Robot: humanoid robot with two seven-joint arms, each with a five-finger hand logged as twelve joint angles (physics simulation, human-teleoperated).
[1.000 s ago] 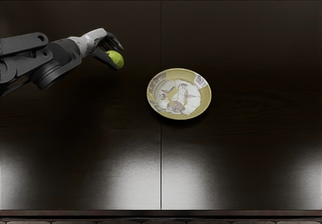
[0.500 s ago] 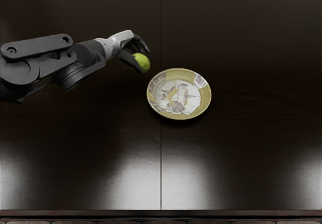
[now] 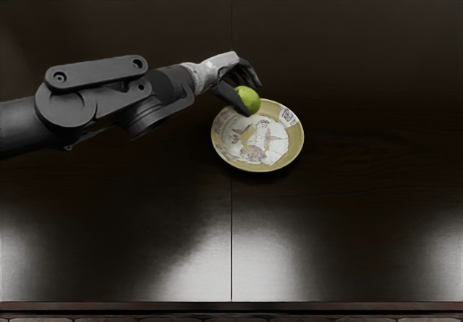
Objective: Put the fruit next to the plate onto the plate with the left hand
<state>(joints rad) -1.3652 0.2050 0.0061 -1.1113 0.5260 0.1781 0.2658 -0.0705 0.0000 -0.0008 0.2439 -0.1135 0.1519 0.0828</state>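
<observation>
Gripping lime (image 3: 248,98) in left hand (image 3: 230,76), fingers (image 3: 243,66) curled round it from above; no spare opening seen. Sitting over upper-left rim of plate (image 3: 218,140), apparently raised, not yet on plate. Prob. light, firm, smooth-skinned & round, so apt to roll: best pinched across widest part, thumb vs. fingers. Should go nearer plate centre & low before release, else may roll off rim.

obstacle — plate (image 3: 296,140) at table (image 3: 362,213) centre | free — open surface right of, before and behind it
</observation>
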